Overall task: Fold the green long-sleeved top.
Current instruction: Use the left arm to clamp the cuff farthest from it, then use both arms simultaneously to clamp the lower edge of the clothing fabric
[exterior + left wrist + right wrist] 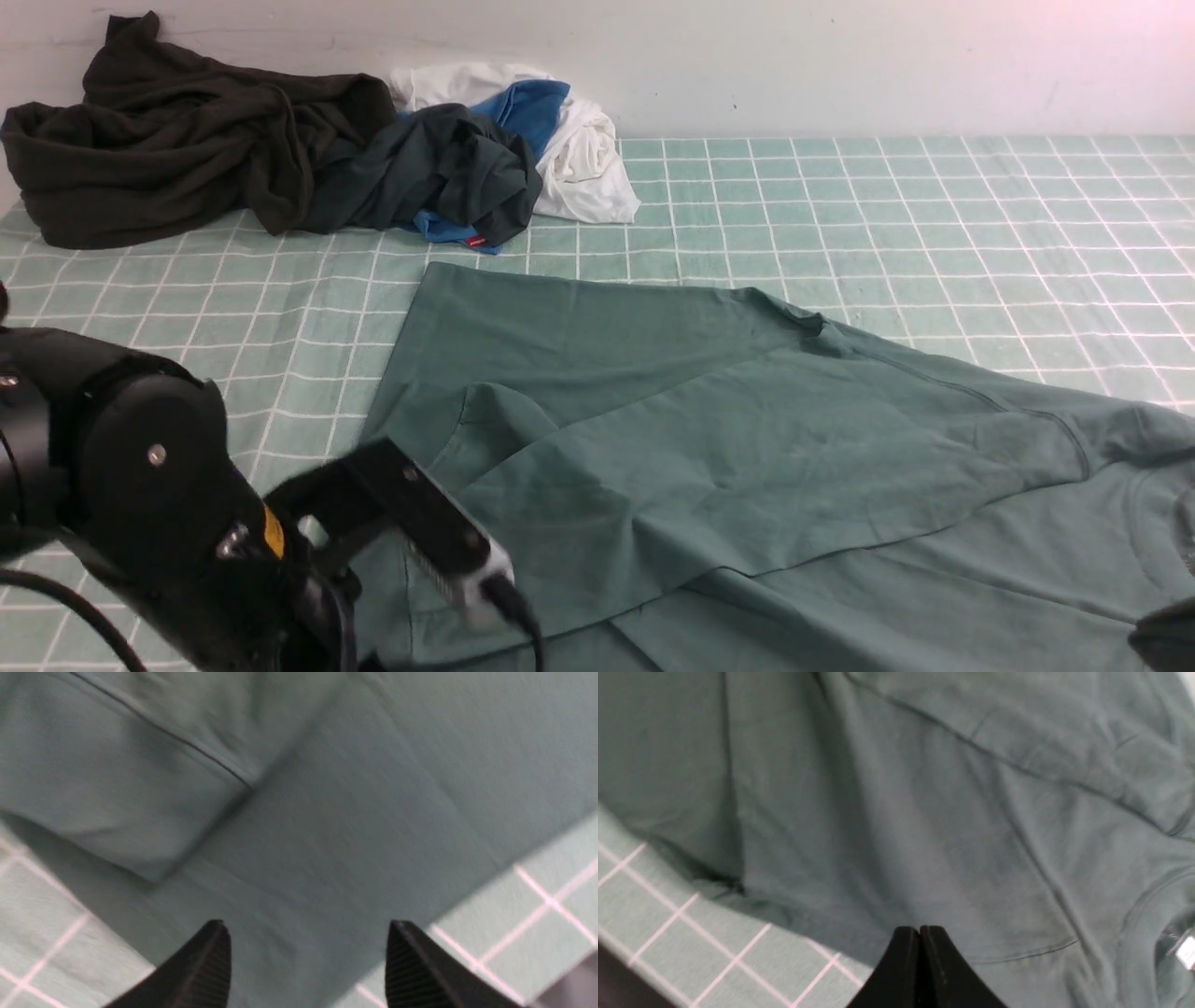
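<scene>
Sage-green jersey long-sleeved top [747, 439]: limp, light, will sag; pinch folded edge near hem. Left gripper [308, 952] spread, empty; right gripper [919, 935] pressed together, seemingly holding nothing.

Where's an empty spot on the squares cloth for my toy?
Far right of the green checked tablecloth, bordered by wall, crumpled white garment and sage-green long-sleeved top. Crowded: the dark clothes heap far left, and the near half.

The right gripper [920, 934], jaws pressed together and empty, hovers above the green long-sleeved top [887, 826], which lies creased on the checked tablecloth [658, 924]; a white label [1186, 951] shows inside its neckline.
</scene>
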